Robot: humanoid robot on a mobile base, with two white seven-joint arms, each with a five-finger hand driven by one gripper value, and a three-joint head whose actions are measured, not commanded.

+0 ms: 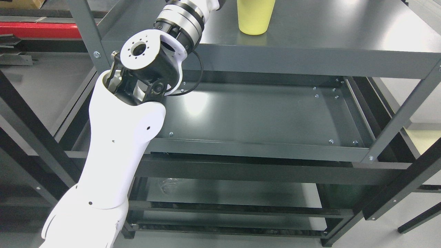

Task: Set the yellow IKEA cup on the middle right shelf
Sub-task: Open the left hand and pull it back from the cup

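Observation:
A pale yellow cup stands upright on the top shelf of a dark grey metal rack, its rim cut off by the picture's top edge. My left arm rises from the lower left, and its wrist reaches over the top shelf just left of the cup. The hand itself lies beyond the top edge and is hidden. The shelf below is bare, dark metal with a raised rim. My right arm does not show.
Grey uprights frame the rack at the right front and at the left front. A lower shelf shows beneath. A second black rack frame stands at the right. Red bar at the far left.

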